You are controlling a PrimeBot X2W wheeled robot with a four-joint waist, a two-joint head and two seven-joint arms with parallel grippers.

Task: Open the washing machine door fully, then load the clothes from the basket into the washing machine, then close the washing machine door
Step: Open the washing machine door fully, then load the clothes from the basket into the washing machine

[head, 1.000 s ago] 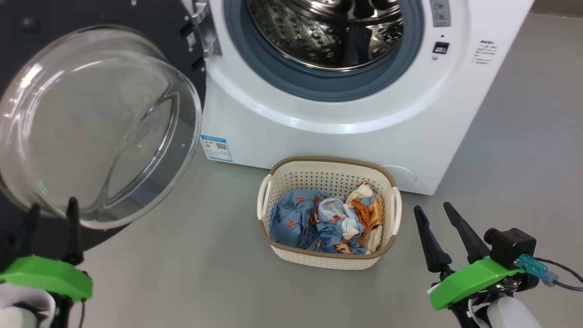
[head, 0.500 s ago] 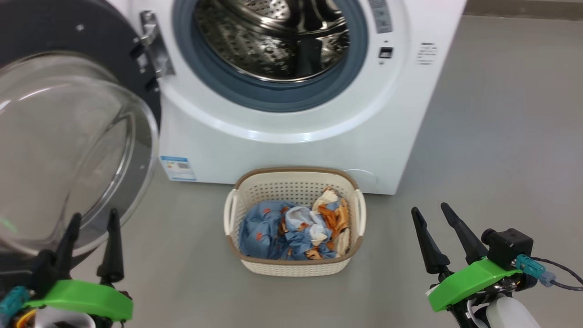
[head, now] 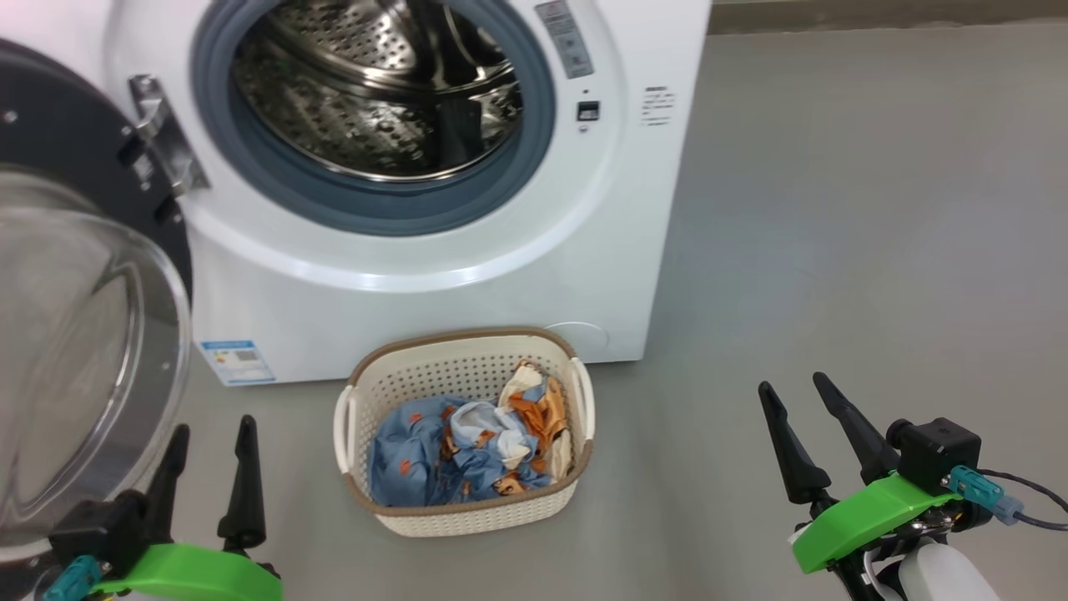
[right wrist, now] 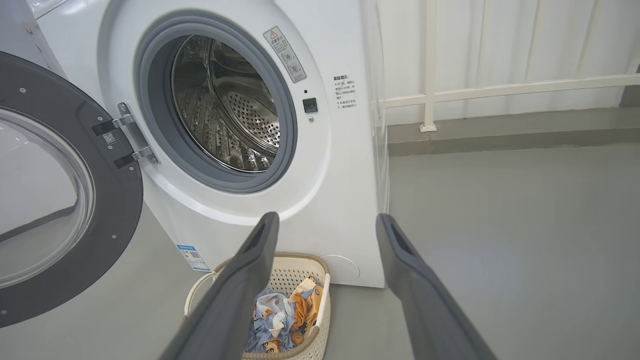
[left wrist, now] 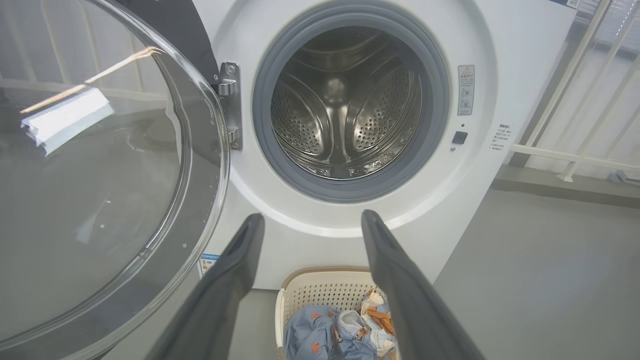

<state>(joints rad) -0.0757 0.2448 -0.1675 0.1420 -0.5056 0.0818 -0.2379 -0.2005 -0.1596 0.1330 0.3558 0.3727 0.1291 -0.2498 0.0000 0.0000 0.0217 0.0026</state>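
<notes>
Left claw (head: pixel 213 427) low at the head view's lower left: two dark fingers spread wide, gripping nothing. Right claw (head: pixel 791 384) at lower right, likewise spread and holding nothing, over grey floor (head: pixel 834 250). The basket (head: pixel 467 519) stands on the floor between the two claws and further forward, nearer the left claw, apart from both. In the left wrist view it sits low between that claw's fingers. In the right wrist view it lies behind the left-hand finger. The clothes (head: pixel 434 455) are heaped inside the basket, all below its brown rim: blue fabric with small orange-brown figures, and a white and orange patch toward the right side. Just behind the basket is the washing machine (head: pixel 417 309), its white front close to the basket (touching or not, cannot tell). Blue label (head: pixel 238 361) low on the front, left of the basket. The washing machine door (head: pixel 50 133) hangs swung out on its metal hinge (head: pixel 163 146) at the left of the opening, glass bowl bulging outward, just ahead of and left of the left claw. Grey seal (head: pixel 400 219) rings the exposed steel drum (head: pixel 375 108).
</notes>
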